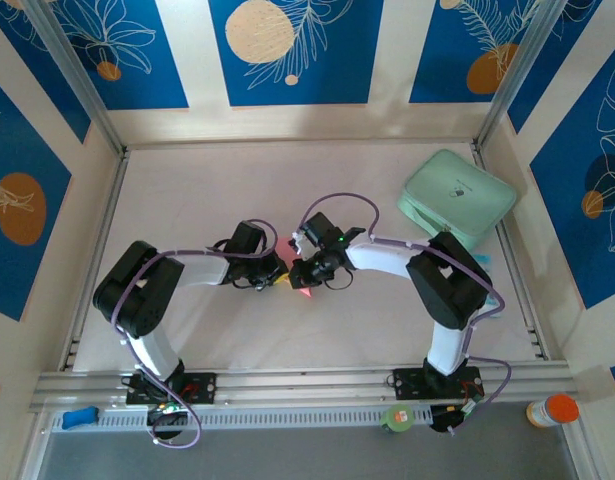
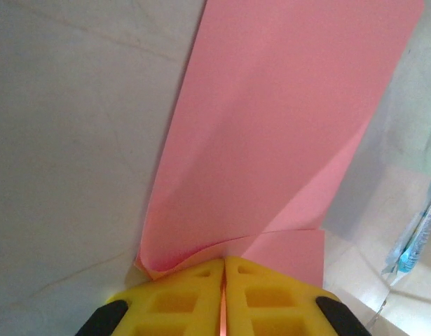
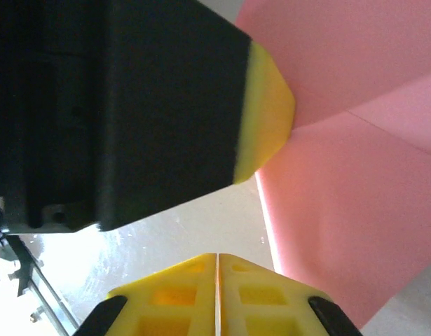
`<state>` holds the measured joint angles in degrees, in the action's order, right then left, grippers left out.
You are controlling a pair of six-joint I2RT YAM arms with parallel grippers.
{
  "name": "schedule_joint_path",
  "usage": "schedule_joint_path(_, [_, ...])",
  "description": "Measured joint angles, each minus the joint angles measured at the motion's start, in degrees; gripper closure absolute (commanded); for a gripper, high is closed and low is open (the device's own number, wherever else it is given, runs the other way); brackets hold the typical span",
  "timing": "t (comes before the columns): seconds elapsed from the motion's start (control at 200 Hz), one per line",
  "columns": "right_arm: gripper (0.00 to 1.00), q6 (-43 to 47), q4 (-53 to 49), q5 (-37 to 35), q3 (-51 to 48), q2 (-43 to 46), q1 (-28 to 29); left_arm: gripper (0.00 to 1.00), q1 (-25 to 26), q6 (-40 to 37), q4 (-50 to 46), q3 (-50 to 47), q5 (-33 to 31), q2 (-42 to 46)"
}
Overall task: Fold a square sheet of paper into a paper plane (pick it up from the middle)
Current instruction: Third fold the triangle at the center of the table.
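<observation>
I am watching both arms meeting over the middle of the white table point(image 1: 187, 200), well apart from the mint-green rounded-square pad point(image 1: 457, 197) lying at the far right. The left gripper point(image 2: 223, 266) is pressing its yellow pads together on one edge of the square sheet of thin salmon-pink paper point(image 2: 271, 140). A pink sliver is showing in the seam between them, and the sheet is fanning away from the pinch, bowing and carrying a soft crease instead of lying flat. The right gripper point(image 3: 217, 262) is sitting with its pads closed against each other, just beside the sheet's edge and close under the left finger's yellow tip. I cannot tell whether it is catching any paper in that seam. That is what is worrying me: if the right side is biting only air, any folding move will be swinging the sheet around a single pinch, and the thin paper could be slipping out or tearing at the clamped edge. If both are gripping, pulling the wrists apart unevenly could be ripping it or setting the crease off-centre, giving a crooked plane. The two heads are also crowding each other, so a small misjudged rotation could be knocking finger against finger.
</observation>
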<state>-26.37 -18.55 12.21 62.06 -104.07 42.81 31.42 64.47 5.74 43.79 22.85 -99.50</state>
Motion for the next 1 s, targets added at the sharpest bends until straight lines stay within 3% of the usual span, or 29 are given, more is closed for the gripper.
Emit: schedule_joint_path(1.0, [0.93,0.0,-2.1,-2.3,0.6,-3.5,0.1,0.90,0.0,0.0,-0.7,0.7,0.1,-0.4])
